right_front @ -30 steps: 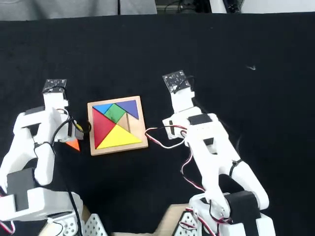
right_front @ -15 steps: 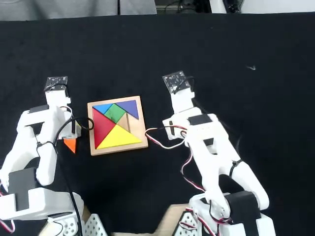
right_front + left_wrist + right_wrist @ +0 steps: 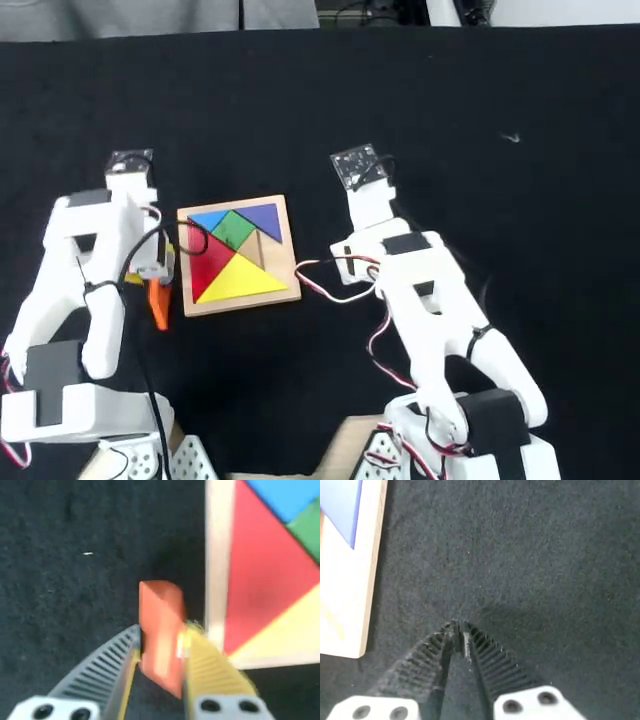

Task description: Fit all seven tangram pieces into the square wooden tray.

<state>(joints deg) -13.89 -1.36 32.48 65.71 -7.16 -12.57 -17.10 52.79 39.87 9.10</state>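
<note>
Beside tray point(image 3: 240, 301), left fingers point(image 3: 210, 665) grip orange piece point(image 3: 161, 630) lengthwise along rim, right fingers point(image 3: 492, 660) clenched

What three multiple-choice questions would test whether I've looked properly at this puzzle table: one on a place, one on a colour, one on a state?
1. Where is the tangram piece in the left gripper?
A) outside the wooden tray, beside its rim
B) inside the tray
C) on the other arm

2. What colour is it?
A) purple
B) orange
C) green

3. How is the right gripper?
A) wide open
B) shut on a blue piece
C) shut, holding nothing

Answers: 1 A, the left wrist view shows it off the rim; 2 B, it is orange there; 3 C, its fingertips meet over black cloth.
</note>
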